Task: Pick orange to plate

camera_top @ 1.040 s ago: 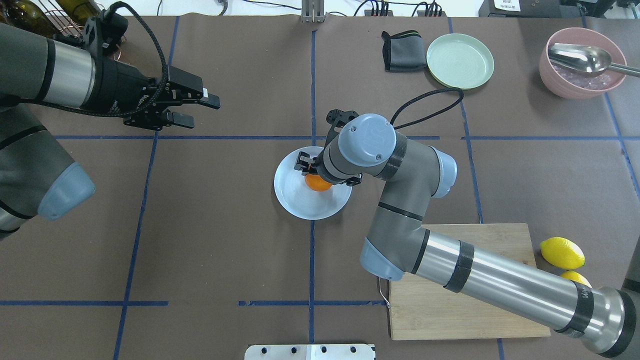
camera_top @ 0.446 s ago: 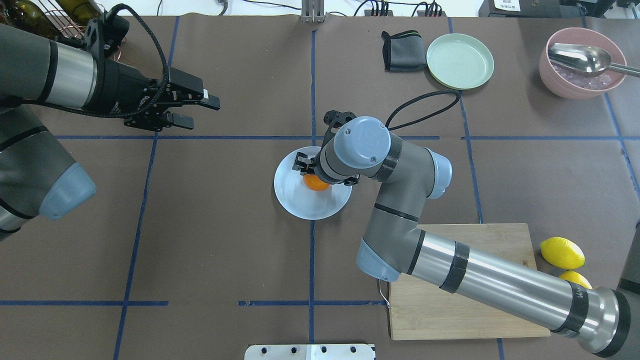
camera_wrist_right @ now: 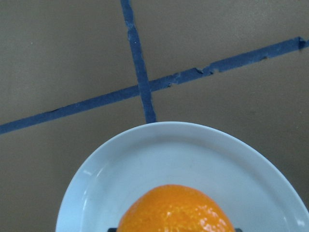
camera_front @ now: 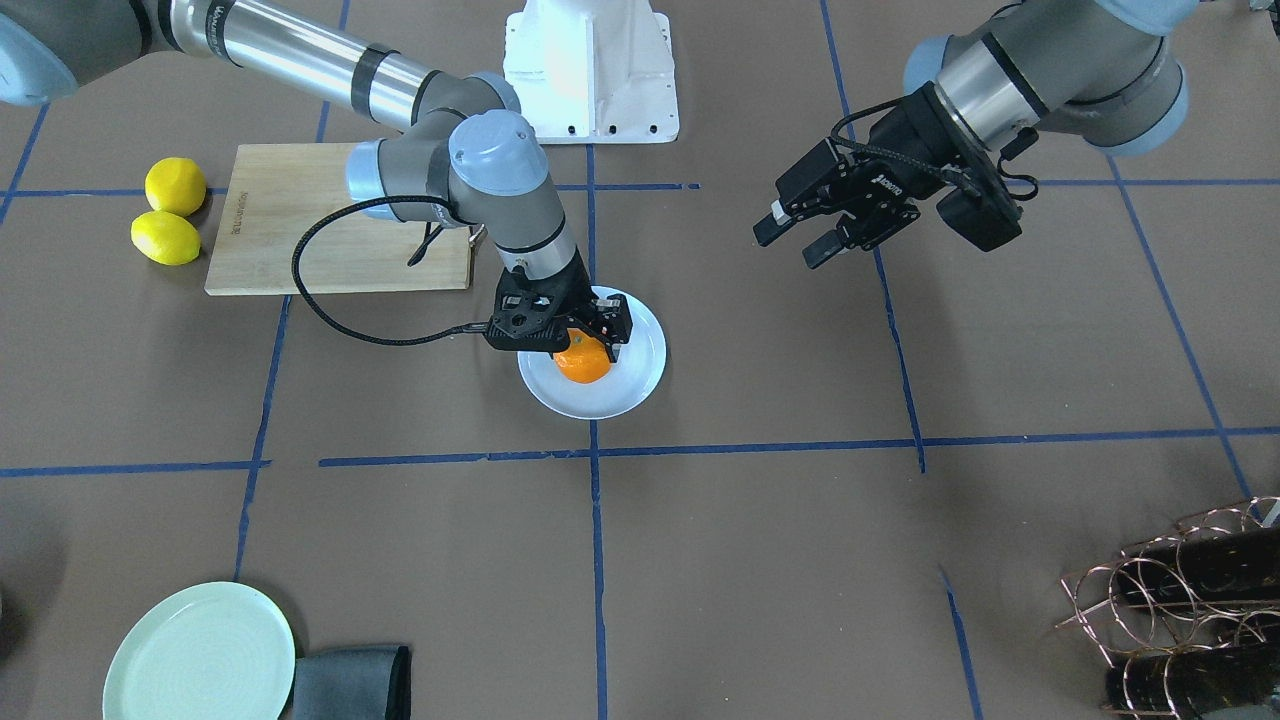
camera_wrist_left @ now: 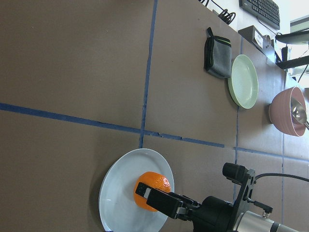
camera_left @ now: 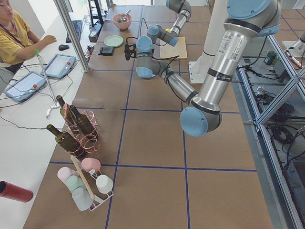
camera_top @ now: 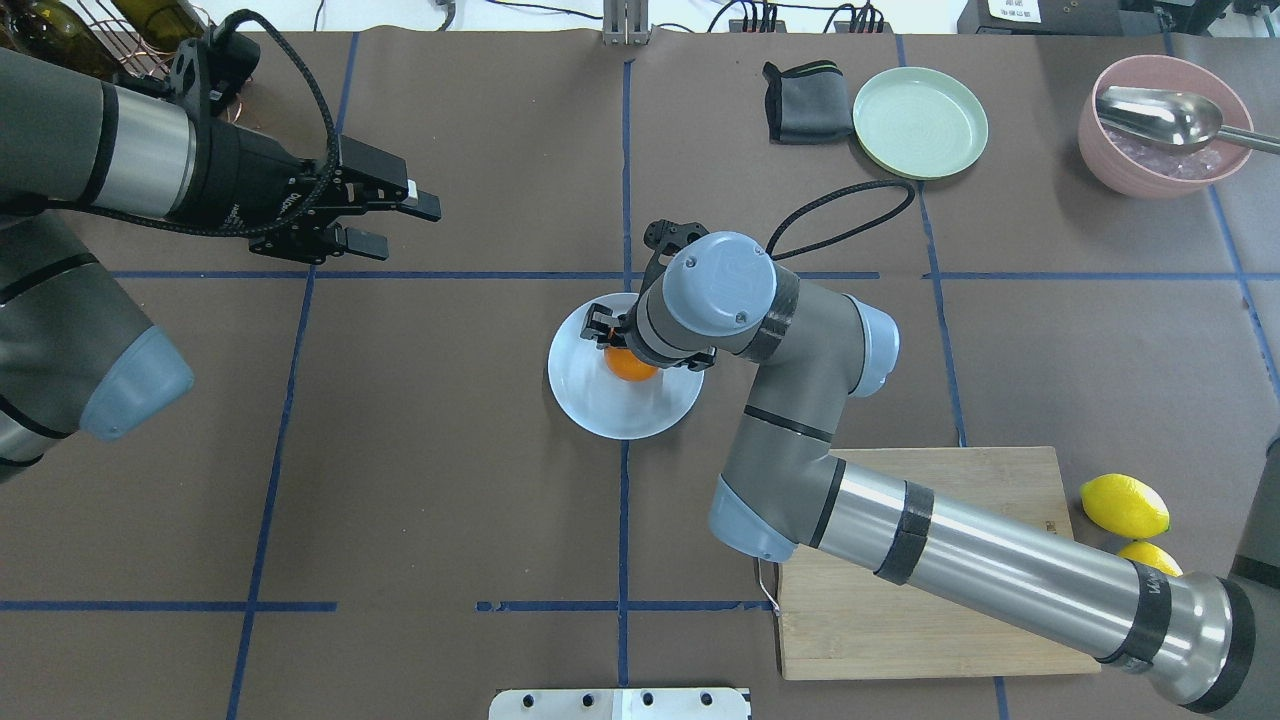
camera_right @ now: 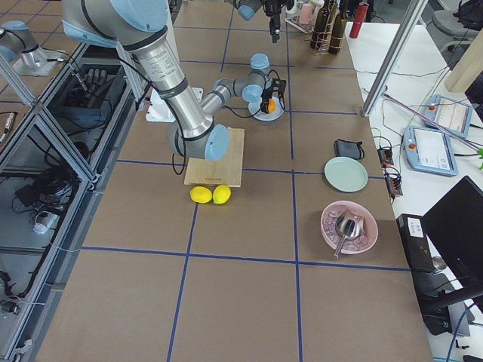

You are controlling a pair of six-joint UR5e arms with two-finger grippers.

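The orange [camera_top: 628, 366] [camera_front: 582, 365] sits over the middle of the white plate [camera_top: 610, 415] [camera_front: 640, 372] at the table's centre. My right gripper [camera_top: 625, 352] [camera_front: 580, 345] points down over the plate, opening around the orange. I cannot tell whether the fruit touches the plate. In the right wrist view the orange [camera_wrist_right: 176, 210] fills the bottom centre, with the plate [camera_wrist_right: 145, 159] under it. The left wrist view shows the orange [camera_wrist_left: 153, 189] on the plate [camera_wrist_left: 116, 203] under a black finger. My left gripper [camera_top: 405, 225] [camera_front: 790, 240] hovers open and empty far to the left.
A pale green plate [camera_top: 920, 122] and a folded grey cloth [camera_top: 805, 103] lie at the back right. Beyond them is a pink bowl with a metal scoop [camera_top: 1165, 125]. A wooden board [camera_top: 930, 620] and two lemons [camera_top: 1125, 505] are at the near right. A bottle rack [camera_front: 1180, 600] stands far left.
My right arm has shifted slightly left, and the orange has moved with the gripper over the plate. The left arm has barely moved.
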